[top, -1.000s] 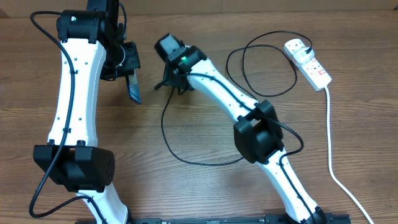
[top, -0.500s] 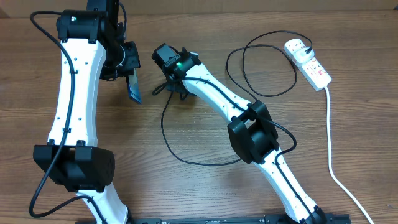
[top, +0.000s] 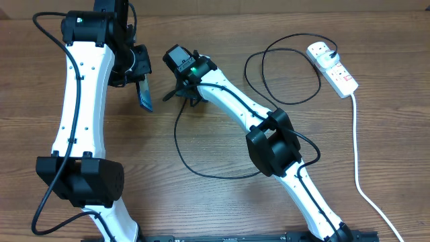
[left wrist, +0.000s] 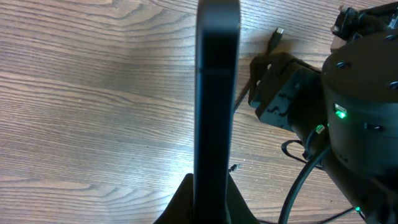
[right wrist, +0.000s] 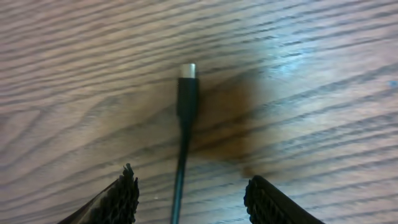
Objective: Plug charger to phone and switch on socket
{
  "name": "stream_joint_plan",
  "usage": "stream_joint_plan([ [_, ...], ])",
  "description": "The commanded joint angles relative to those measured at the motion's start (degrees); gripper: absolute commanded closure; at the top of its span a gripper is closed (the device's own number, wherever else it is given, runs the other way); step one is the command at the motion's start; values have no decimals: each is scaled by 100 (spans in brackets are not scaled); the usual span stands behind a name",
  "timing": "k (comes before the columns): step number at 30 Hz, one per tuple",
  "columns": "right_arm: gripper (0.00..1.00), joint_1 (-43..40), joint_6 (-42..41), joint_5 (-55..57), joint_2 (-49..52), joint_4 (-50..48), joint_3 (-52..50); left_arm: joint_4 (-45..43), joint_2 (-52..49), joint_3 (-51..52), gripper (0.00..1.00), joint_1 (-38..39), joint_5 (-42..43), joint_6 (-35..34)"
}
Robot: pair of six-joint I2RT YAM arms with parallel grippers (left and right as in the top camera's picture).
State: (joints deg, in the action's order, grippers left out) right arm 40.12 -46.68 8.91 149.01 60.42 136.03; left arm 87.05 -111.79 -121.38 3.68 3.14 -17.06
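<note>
- Clearance: phone (left wrist: 216, 93) held edge-on, pinched by left gripper (left wrist: 208, 205); bare table (top: 201, 208) all round it
- Change: right gripper (right wrist: 196, 196), fingers spread, has come down slightly and is over charger plug (right wrist: 188, 87), just right of phone
- Position: socket (top: 332, 67) well right of phone, near table's far edge

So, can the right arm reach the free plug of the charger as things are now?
Probably yes. The right claw is open and hangs directly over the charger's plug, which lies bare on the table. Nothing covers the plug or stands beside it.
</note>
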Motion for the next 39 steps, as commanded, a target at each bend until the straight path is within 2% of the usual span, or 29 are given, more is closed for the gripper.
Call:
stream_joint_plan([
  [1, 44, -44, 17, 13, 55, -63, 85, -39, 42, -57, 96, -33, -57, -98],
  [5, 44, -17, 22, 341, 74, -28, 59, -55, 42, -57, 96, -33, -57, -98],
  [22, 47, 254, -227, 479, 87, 24, -566, -68, 42, -57, 96, -33, -13, -98],
  [39, 52, 116, -1202, 127, 85, 2719, -595, -70, 42, -57, 96, -33, 98, -101],
])
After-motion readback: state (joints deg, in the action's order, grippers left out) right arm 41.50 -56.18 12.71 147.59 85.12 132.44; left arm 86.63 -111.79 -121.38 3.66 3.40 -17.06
